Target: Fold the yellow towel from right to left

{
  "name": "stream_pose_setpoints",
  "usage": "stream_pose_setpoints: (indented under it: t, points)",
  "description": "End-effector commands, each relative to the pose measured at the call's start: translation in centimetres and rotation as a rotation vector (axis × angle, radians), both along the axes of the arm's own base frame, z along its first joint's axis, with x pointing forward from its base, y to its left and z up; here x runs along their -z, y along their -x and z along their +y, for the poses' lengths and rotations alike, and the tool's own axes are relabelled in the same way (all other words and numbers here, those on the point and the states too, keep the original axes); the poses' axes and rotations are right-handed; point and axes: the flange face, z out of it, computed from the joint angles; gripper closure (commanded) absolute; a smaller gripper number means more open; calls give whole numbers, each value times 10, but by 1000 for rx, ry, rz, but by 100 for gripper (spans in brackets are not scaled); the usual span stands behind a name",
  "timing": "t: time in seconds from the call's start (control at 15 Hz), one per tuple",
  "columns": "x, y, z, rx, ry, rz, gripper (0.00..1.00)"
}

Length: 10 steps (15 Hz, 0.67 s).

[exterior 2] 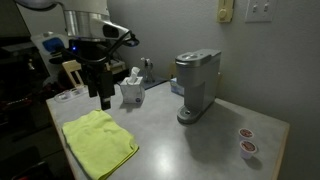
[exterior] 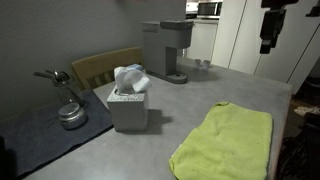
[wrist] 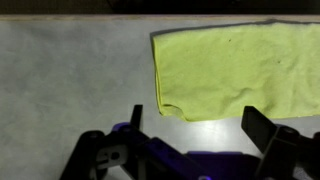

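The yellow towel (exterior: 225, 140) lies flat on the grey table, near its edge, and shows in both exterior views (exterior 2: 98, 143). In the wrist view the yellow towel (wrist: 235, 68) fills the upper right, with one corner slightly curled. My gripper (wrist: 200, 128) is open and empty, its two dark fingers spread wide, hovering above the table just beside the towel's edge. In an exterior view the gripper (exterior 2: 104, 100) hangs above the far end of the towel without touching it. It also shows high up in an exterior view (exterior: 269, 42).
A grey tissue box (exterior: 128, 105) with a white tissue stands near the table's middle. A coffee maker (exterior 2: 197, 85) stands further along. Small pods (exterior 2: 246, 140) lie near a corner. A wooden chair (exterior: 100, 65) is beside the table, and a metal container (exterior: 70, 113) is on a dark mat on the table.
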Motion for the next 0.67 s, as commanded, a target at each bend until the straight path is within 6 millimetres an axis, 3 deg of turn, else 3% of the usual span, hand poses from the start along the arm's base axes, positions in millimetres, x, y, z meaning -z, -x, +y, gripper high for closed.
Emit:
stream_pose_setpoints:
  t: [0.0,0.6]
  points:
    - [28,3,-6,27,-39,41,0]
    - [82,5,-6,100,-132,130,0]
